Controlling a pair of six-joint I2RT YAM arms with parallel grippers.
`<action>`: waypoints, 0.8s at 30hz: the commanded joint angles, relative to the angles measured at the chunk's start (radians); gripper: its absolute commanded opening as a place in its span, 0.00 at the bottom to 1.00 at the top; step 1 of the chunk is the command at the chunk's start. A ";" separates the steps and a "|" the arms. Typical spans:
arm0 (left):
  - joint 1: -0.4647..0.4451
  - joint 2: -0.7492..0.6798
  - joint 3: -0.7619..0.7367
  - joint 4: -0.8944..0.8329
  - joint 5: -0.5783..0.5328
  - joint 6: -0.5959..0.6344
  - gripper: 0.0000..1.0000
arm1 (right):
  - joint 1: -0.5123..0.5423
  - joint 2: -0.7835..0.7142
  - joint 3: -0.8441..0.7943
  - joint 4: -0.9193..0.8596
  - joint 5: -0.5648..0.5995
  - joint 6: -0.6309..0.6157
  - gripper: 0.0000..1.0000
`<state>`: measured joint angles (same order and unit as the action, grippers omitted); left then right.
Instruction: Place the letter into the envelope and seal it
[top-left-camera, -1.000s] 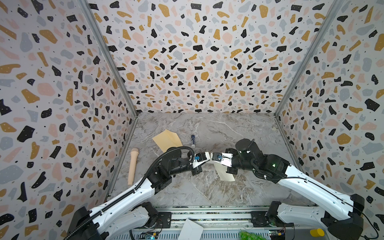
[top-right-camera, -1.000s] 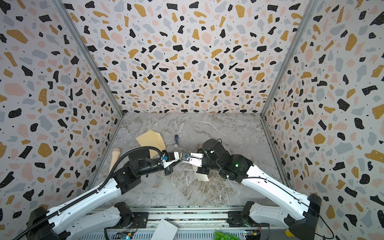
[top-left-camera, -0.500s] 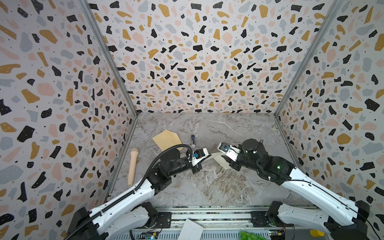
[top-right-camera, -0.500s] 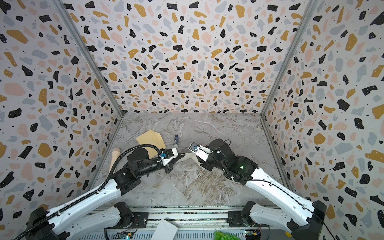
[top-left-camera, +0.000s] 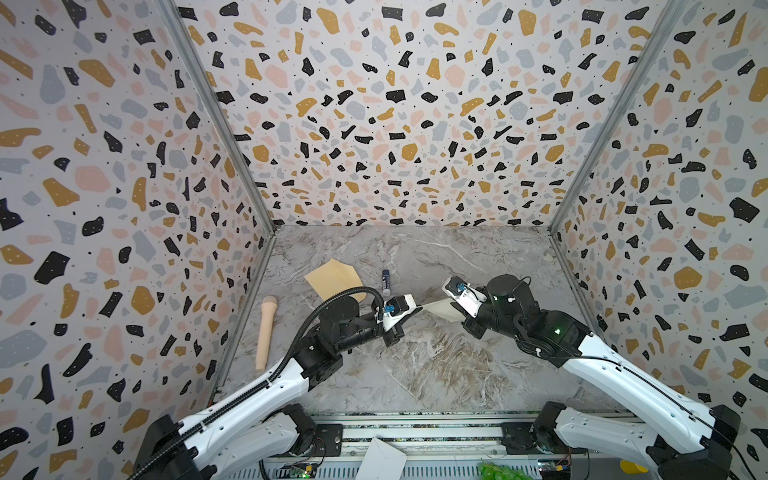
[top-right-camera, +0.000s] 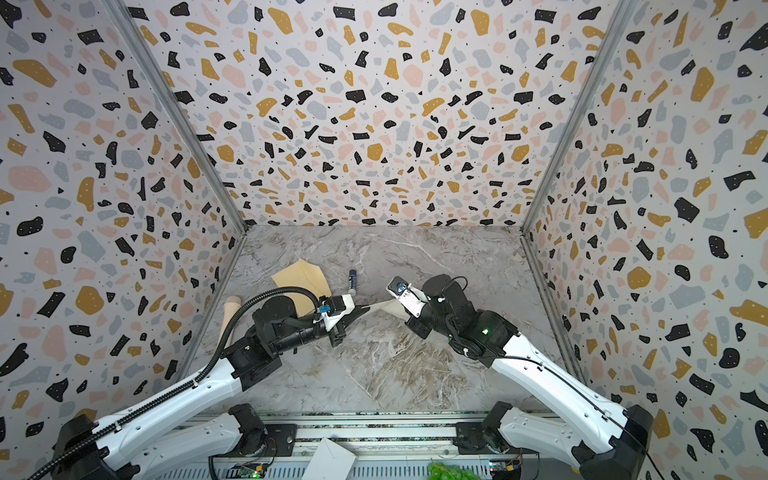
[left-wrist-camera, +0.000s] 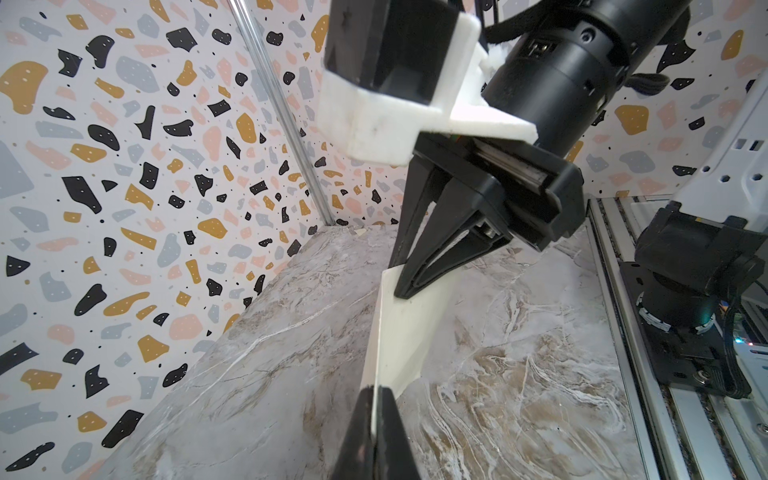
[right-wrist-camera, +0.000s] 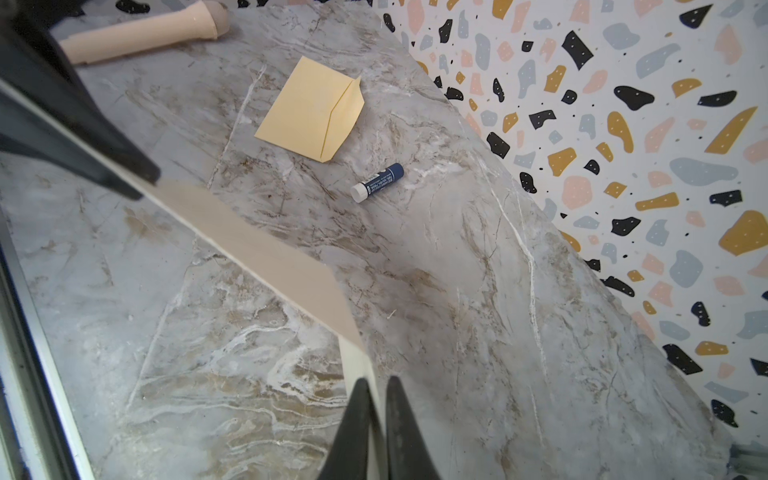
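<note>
The letter (top-left-camera: 437, 309), a cream sheet, hangs edge-on above the marble table (top-left-camera: 436, 374), stretched between both grippers. My left gripper (top-left-camera: 417, 309) is shut on its left end; in the left wrist view the letter (left-wrist-camera: 401, 336) runs from those tips (left-wrist-camera: 376, 388) to the right gripper (left-wrist-camera: 409, 286). My right gripper (top-left-camera: 457, 311) is closing on the other end, and in the right wrist view the letter (right-wrist-camera: 266, 249) slips between its tips (right-wrist-camera: 376, 384). The tan envelope (top-left-camera: 332, 279) lies flat at the back left, flap folded, partly behind the left arm's cable.
A blue glue stick (top-left-camera: 386, 281) lies just right of the envelope. A wooden roller (top-left-camera: 264, 332) rests along the left wall. White folded paper (top-left-camera: 382, 459) and something green (top-left-camera: 498, 471) sit on the front rail. Terrazzo walls close three sides.
The right gripper opened, let go of the letter, slid right along it and is now closing again on its far end. The letter went from hanging down to stretched level. The left gripper kept its hold.
</note>
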<state>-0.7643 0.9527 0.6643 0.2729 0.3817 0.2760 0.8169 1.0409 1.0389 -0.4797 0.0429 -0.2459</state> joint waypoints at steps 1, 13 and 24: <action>-0.003 -0.016 -0.010 0.065 -0.007 -0.006 0.00 | -0.008 -0.002 0.007 -0.020 -0.010 0.023 0.00; -0.004 -0.036 -0.017 0.061 -0.080 0.006 0.00 | -0.044 -0.025 -0.013 -0.051 -0.015 0.024 0.15; -0.003 -0.023 -0.009 0.057 -0.022 0.002 0.00 | -0.063 -0.018 -0.008 -0.030 -0.043 0.032 0.00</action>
<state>-0.7643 0.9314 0.6590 0.2749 0.3317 0.2760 0.7650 1.0367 1.0275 -0.5117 0.0063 -0.2260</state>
